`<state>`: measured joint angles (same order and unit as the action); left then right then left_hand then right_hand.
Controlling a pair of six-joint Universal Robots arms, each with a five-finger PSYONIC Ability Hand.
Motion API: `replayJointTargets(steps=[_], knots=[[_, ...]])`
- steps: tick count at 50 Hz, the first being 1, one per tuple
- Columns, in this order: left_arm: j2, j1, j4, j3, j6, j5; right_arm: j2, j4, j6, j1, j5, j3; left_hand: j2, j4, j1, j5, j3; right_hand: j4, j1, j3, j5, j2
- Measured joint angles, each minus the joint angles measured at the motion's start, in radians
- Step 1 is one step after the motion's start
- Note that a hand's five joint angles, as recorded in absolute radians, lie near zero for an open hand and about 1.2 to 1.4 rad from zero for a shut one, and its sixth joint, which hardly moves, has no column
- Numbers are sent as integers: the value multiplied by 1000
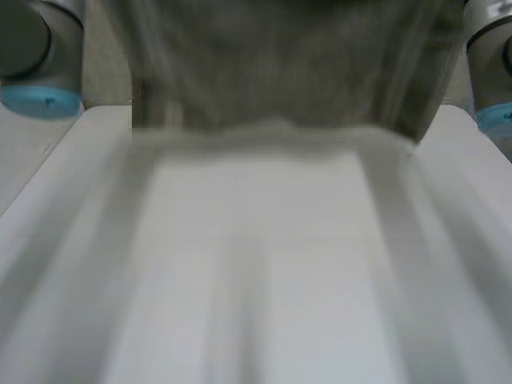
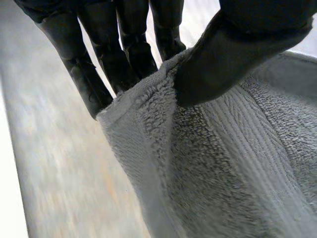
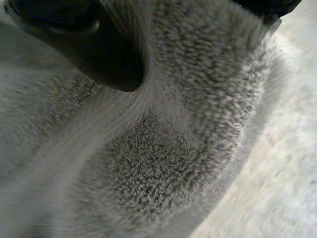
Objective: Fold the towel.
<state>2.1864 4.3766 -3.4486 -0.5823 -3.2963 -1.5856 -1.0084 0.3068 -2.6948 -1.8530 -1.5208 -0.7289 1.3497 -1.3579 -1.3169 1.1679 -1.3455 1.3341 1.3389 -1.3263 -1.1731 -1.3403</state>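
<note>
Grey towel (image 1: 280, 72) hangs in the air above the tabletop (image 1: 264, 280). Left hand (image 2: 233, 54) and right hand (image 3: 94, 49) each pinch its edge. Mid-fold, I'd say: next, lower it evenly.

Left hand (image 2: 237, 54) and right hand (image 3: 94, 49) pinch towel (image 2: 237, 163), fingers (image 2: 131, 49) against thumb.

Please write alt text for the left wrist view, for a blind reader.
The left hand pinches the edge of a grey towel between its thumb and fingers. The towel hangs down from this grip, showing its looped pile.
</note>
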Motion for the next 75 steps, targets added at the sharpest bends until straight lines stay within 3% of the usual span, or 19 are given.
replayJointTargets(steps=[7,21,31,38,44,50,55,64,67,75], knots=[[-64,0,-139,-168,78,16,-25,31,-43,3,49,-108,0,0,0,1,0,0,0,0,-1,0],[48,71,-172,-626,63,67,73,-26,-18,37,236,-405,0,0,0,2,0,0,0,0,-1,0],[16,106,-211,-862,-17,127,87,-144,112,59,253,-605,0,0,0,2,0,0,0,0,-1,0],[-210,179,-204,-1026,-74,185,-116,-324,144,104,262,-711,0,0,0,2,0,0,0,0,-1,0],[-461,215,-169,-1135,-67,272,-383,-426,93,135,262,-759,0,0,0,2,0,0,0,0,-1,0],[-568,224,-107,-1175,-54,312,-494,-514,65,174,272,-743,0,0,0,2,0,0,0,0,-1,0],[-504,223,-89,-1159,-56,313,-407,-537,94,184,275,-701,0,0,0,2,0,0,0,0,-1,0],[-202,212,-75,-983,-84,291,-78,-531,190,163,263,-521,0,0,0,2,0,0,0,0,-1,0],[-94,206,-63,-895,-122,268,46,-504,210,145,261,-434,0,0,0,2,0,0,0,0,-1,0],[82,192,-19,-709,-191,191,199,-405,215,127,245,-320,0,0,0,2,0,0,0,0,-1,0]])
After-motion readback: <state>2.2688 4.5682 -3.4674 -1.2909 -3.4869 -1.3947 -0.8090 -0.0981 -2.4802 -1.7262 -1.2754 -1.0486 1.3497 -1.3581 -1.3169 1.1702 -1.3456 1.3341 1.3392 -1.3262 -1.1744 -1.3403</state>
